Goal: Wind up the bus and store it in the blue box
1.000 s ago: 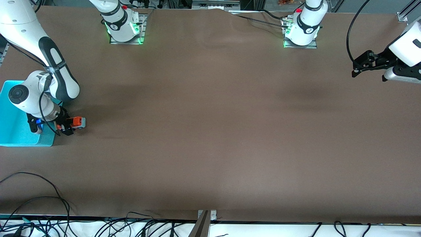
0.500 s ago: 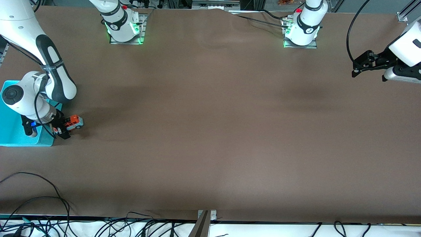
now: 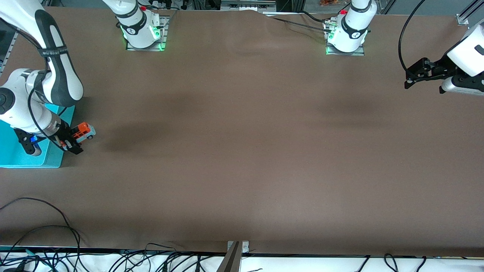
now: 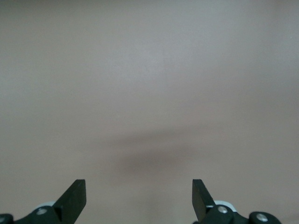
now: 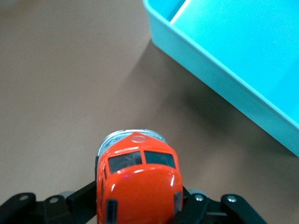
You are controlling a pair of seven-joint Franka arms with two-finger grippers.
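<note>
1. While my left arm waits at its own end of the table (image 3: pixel 245 151), the front view shows my left gripper (image 3: pixel 407 79) hanging over bare brown tabletop, holding nothing. At the right arm's end, my right gripper (image 3: pixel 73 140) is clamped on the bus (image 3: pixel 82 132), an orange toy with a pale grey-blue lower body. It is lifted over the tabletop just beside the blue box (image 3: pixel 22 160). That turquoise bin sits on the table at the right arm's end, partly covered by my right forearm.

2. Through the left wrist view, my left gripper (image 4: pixel 139 198) has its two dark fingertips (image 4: pixel 74 196) spread wide apart, with only plain brown table (image 4: pixel 149 70) and a soft shadow under them.

3. Through the right wrist view, my right gripper (image 5: pixel 140 205) grips the bus (image 5: pixel 139 186) on both flanks, its orange roof and dark windscreen facing the camera. Below it lies brown table (image 5: pixel 60 84). The blue box (image 5: pixel 224 88) lies close by, its smooth rim and turquoise floor in sight, and the bus is outside that rim.
</note>
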